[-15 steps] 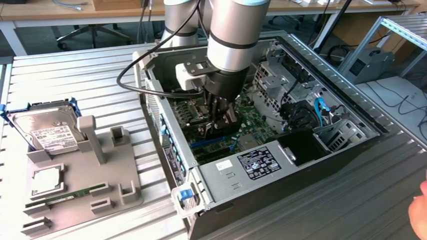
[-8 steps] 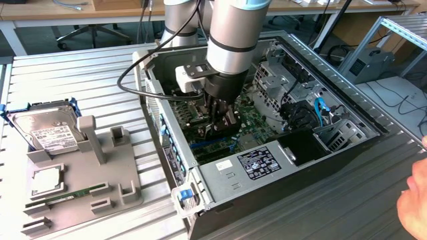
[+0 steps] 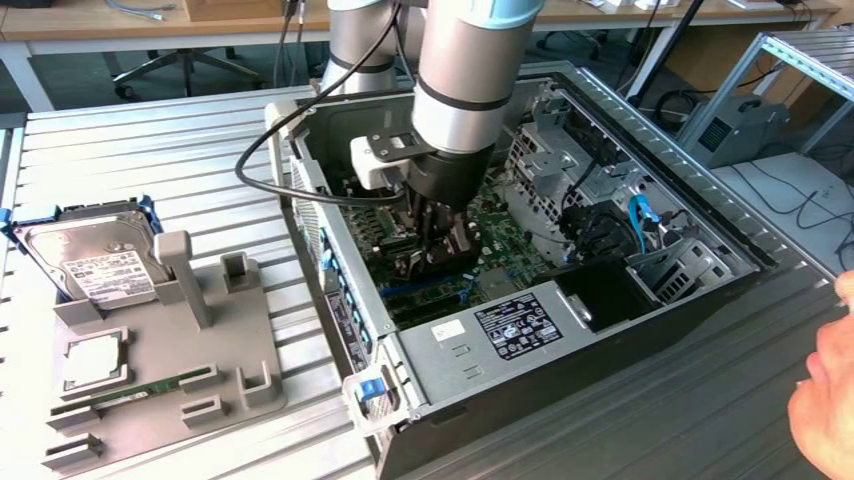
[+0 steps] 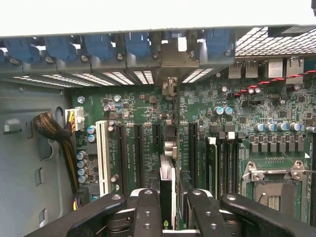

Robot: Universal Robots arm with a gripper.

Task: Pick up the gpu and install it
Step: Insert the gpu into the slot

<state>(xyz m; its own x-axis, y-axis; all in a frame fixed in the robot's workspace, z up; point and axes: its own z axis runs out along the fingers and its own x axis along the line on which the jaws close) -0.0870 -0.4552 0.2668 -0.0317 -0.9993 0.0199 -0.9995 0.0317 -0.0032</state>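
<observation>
Wrist view: hand (image 4: pixel 170 207) narrowly closed, seemingly on the gpu (image 4: pixel 168 163), edge-on above the motherboard (image 4: pixel 237 113).

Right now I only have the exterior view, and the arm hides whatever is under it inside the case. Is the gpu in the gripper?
Observer: Yes. In the wrist view the gripper has its fingers on either side of the gpu, seen edge-on.
Operator: Where is it over the motherboard?
Observer: Between the black expansion slots and the memory slots, with its far end towards the vented rear slot covers.
Operator: Is the CPU socket filled?
Observer: The CPU socket looks empty.
</observation>
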